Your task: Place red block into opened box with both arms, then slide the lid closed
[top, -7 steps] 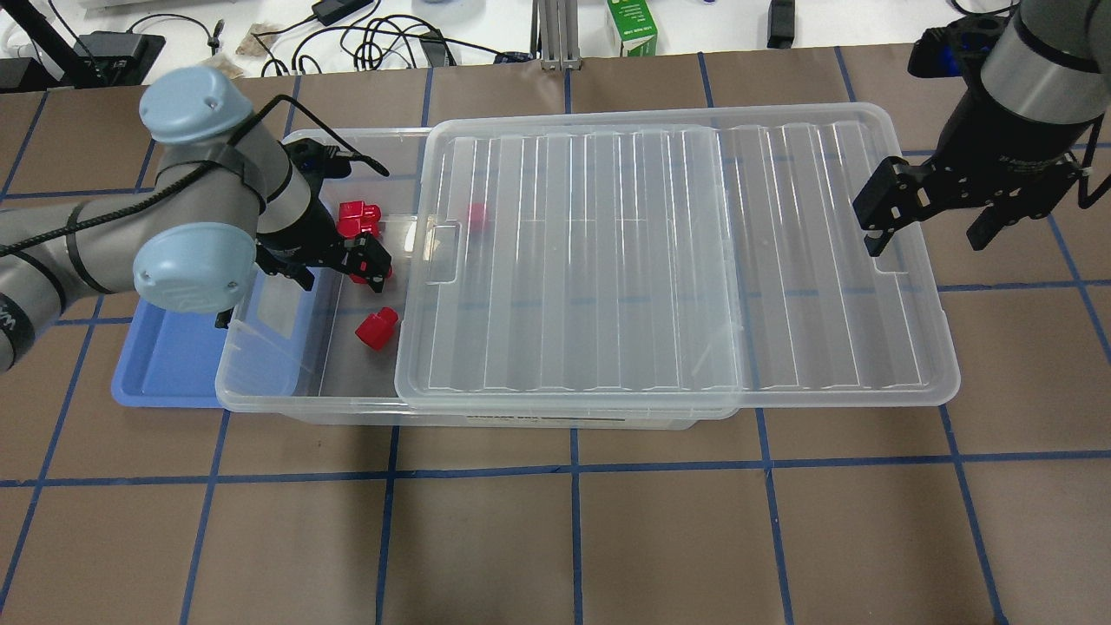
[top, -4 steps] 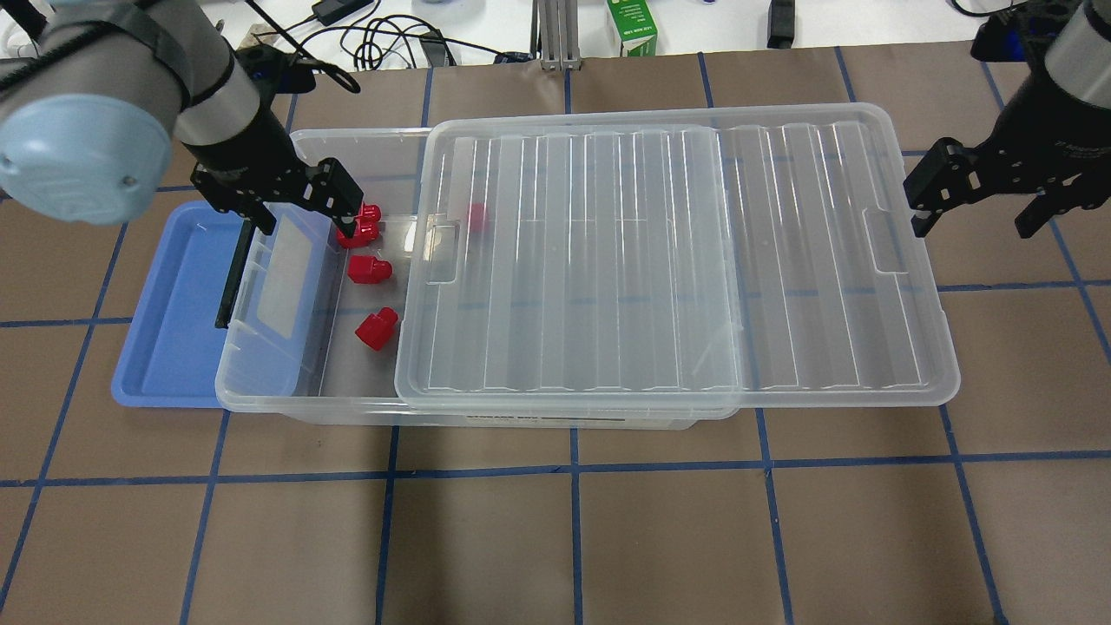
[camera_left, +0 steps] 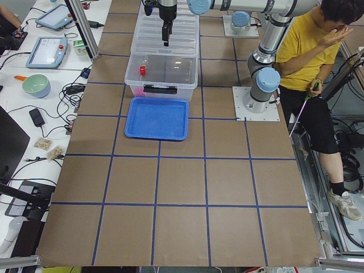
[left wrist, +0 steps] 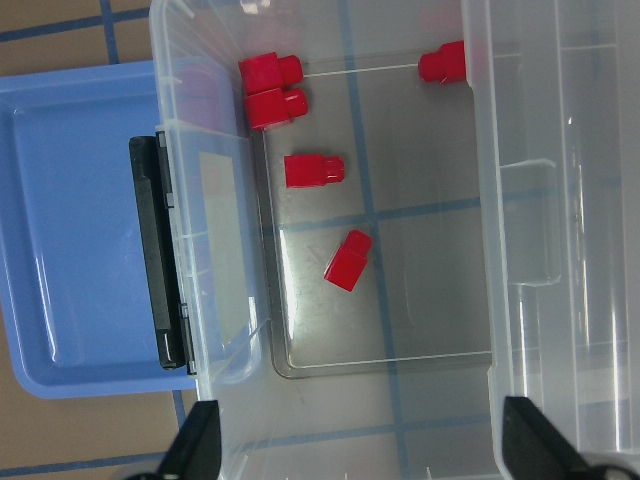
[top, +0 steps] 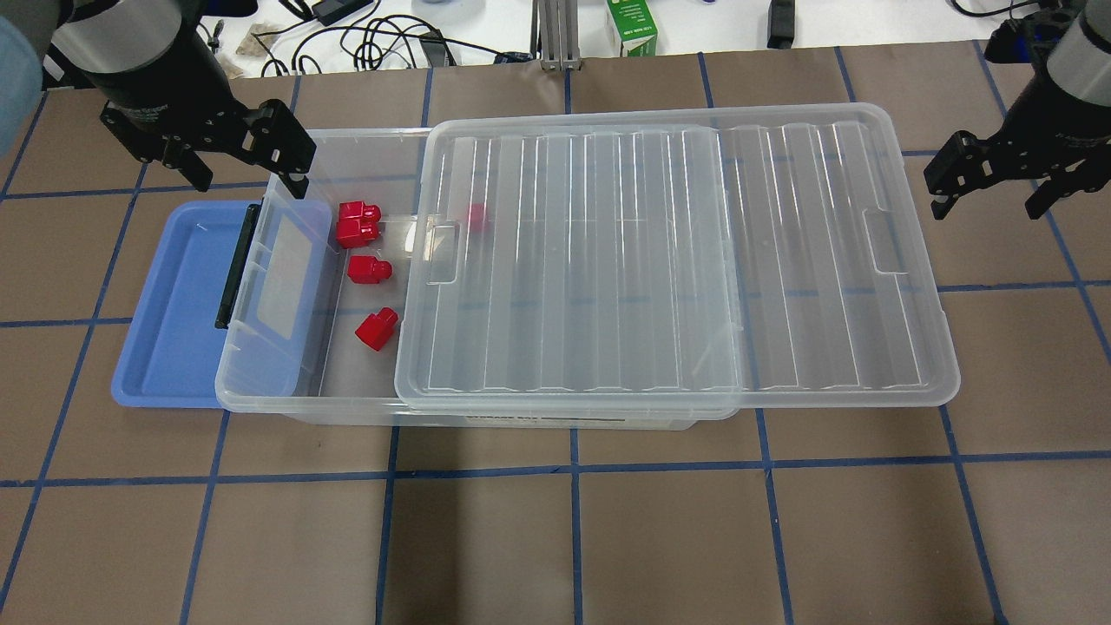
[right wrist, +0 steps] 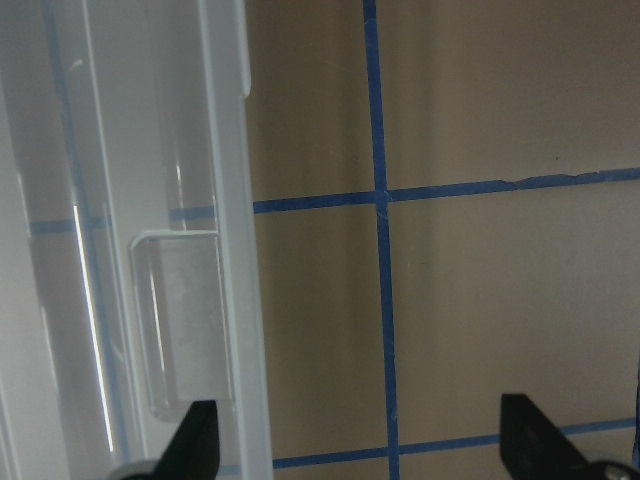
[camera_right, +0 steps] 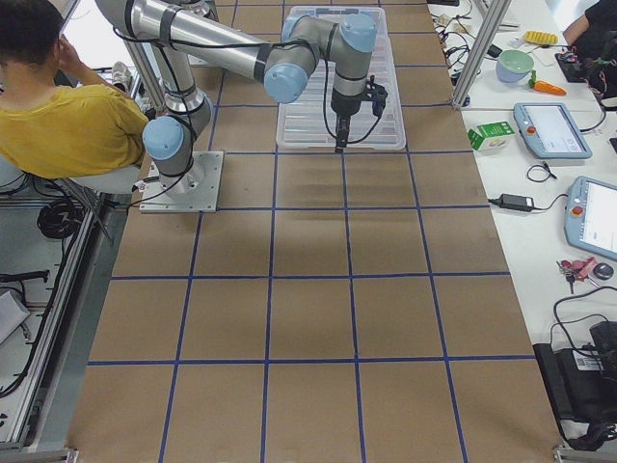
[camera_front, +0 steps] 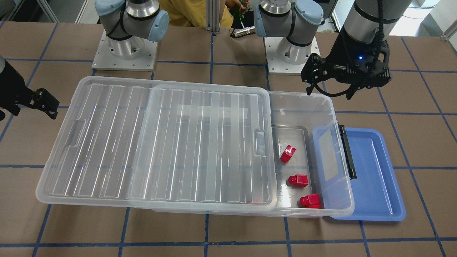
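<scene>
Several red blocks (top: 369, 270) lie on the floor of the clear box (top: 304, 404) at its uncovered left end; one more (top: 476, 215) shows faintly under the lid. In the left wrist view two of the blocks (left wrist: 314, 170) touch and the others lie apart. The ribbed clear lid (top: 677, 260) covers most of the box and overhangs its right end. A black latch bar (top: 237, 265) sits on the box's left end. My left gripper (top: 250, 178) hangs open and empty above the box's far left corner. Off the lid's right edge, my right gripper (top: 989, 207) is open and holds nothing.
A blue tray (top: 169, 304) lies partly under the box's left end. Cables (top: 373, 39) and a green carton (top: 631, 26) sit beyond the table's far edge. A person in yellow (camera_left: 307, 51) sits by the robot's bases.
My left gripper rose and drew back to the far left corner. The right gripper moved right, away from the lid's edge.
</scene>
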Available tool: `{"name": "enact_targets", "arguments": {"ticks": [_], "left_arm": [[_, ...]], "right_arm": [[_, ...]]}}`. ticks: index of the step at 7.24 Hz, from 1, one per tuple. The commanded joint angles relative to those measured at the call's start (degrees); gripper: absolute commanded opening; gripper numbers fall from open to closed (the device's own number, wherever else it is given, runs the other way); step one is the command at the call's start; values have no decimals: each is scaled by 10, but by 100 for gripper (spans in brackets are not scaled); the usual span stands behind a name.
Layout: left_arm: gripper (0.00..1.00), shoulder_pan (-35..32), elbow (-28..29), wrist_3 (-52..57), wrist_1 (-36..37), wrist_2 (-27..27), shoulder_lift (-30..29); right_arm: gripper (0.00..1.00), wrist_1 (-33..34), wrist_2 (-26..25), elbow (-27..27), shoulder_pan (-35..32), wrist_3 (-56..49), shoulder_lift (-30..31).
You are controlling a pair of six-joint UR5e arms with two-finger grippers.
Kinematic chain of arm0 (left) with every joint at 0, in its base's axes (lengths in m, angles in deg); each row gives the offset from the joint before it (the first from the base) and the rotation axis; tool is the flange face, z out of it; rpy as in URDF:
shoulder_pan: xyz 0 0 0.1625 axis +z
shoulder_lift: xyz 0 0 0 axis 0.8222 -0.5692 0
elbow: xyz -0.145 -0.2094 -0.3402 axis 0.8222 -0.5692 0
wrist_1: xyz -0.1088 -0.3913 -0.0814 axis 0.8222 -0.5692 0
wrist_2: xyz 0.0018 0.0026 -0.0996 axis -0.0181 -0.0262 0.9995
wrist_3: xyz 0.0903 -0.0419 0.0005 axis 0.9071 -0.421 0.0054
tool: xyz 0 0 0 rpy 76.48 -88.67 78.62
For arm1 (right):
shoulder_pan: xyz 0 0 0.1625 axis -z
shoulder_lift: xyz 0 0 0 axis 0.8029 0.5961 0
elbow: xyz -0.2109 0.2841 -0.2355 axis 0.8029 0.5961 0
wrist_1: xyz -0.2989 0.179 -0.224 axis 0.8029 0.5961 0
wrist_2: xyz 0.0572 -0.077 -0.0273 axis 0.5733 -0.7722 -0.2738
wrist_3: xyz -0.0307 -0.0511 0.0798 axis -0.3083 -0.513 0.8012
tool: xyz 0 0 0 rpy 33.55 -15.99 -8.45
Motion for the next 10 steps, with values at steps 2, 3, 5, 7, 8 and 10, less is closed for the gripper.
{"name": "enact_targets", "arguments": {"ticks": [2,3,5,7,8,10], "left_arm": [[100,-1,-38,-4,6,0,18],[100,-1,-42,1,12,0,19],[100,-1,-38,-4,22,7,9],[100,-2,-30,-29,19,8,7],[100,-2,-30,-32,18,5,10],[100,-2,-30,-52,17,14,9]], "right_arm": [[100,6,-23,-3,27,-23,-31],[100,19,-19,-24,30,-22,-41],[100,59,-17,-48,28,-22,-42],[100,55,-13,-50,23,-21,-38],[100,54,-12,-50,16,-19,-37],[100,52,15,-51,13,-16,-36]]}}
